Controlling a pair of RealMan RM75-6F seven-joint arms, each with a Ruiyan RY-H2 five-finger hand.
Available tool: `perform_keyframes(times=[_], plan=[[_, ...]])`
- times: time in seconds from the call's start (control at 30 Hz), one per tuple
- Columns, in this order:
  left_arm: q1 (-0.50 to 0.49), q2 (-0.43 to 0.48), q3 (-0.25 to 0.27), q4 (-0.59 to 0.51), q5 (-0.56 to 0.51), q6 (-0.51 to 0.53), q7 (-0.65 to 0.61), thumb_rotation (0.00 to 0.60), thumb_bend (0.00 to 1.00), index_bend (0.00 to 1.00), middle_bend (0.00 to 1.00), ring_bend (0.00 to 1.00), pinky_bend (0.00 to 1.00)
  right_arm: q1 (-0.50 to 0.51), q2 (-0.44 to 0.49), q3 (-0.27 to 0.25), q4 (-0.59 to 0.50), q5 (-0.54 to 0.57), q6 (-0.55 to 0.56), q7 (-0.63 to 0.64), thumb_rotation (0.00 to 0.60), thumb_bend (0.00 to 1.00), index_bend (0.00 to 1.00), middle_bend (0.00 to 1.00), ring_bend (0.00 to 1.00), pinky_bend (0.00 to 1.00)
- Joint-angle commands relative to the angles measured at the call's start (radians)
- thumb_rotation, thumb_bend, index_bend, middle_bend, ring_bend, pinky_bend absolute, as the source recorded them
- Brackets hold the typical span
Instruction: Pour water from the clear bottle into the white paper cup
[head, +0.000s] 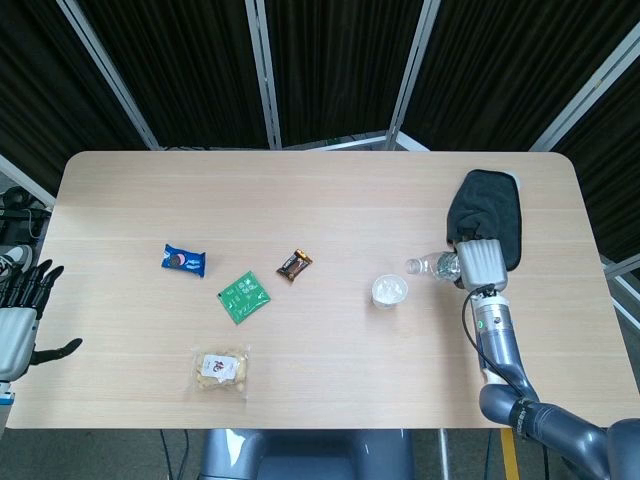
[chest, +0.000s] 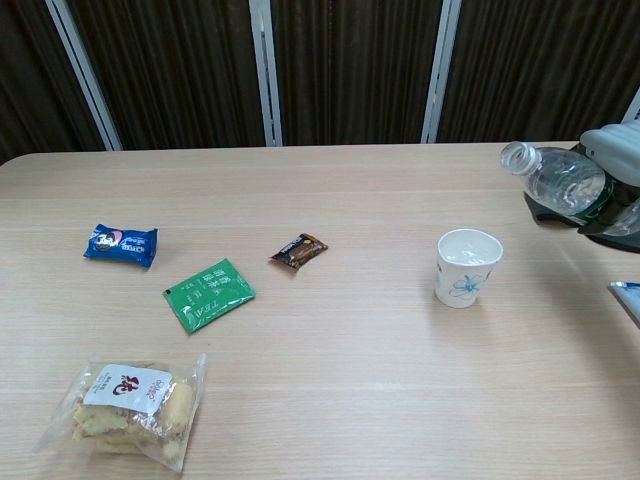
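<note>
While you look down from the head view, your right hand (head: 481, 264) wraps the clear bottle (head: 432, 266) near the desk's right edge, beside the white paper cup (head: 389, 291); your left hand (head: 20, 310) idles, fingers spread. From the chest view, the bottle's mouth tilts up, the cup holds water: pouring looks done, only setting down remains.

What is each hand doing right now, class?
Left hand: open, holding nothing, off the table's edge.
Right hand: holds the clear bottle.

I see the clear bottle (chest: 558, 178) uncapped, tilted, mouth raised toward the cup. The white paper cup (chest: 468, 267) stands upright on the table, holding water.
</note>
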Motion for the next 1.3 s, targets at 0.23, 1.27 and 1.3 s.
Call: perform_keyframes(times=[0.23,1.27,1.3], plan=[[0.000,0.005,0.002,-0.006,0.003,-0.001,-0.005,0.600,0.00,0.00,0.00,0.00,0.00,-0.066,0.126,0.024,-0.129,-0.084,-0.061,0.485,0.600,0.67,0.60,0.66,0.56,0.53],[0.002,-0.015,0.013,-0.012,0.009,0.002,0.059,0.600,0.00,0.00,0.00,0.00,0.00,-0.135,0.275,-0.391,-0.153,-0.742,0.087,1.393,0.600,0.69,0.60,0.66,0.56,0.53],[0.003,-0.018,0.012,-0.010,0.008,0.004,0.065,0.600,0.00,0.00,0.00,0.00,0.00,-0.133,0.267,-0.395,-0.149,-0.745,0.086,1.389,0.600,0.69,0.60,0.66,0.56,0.53]])
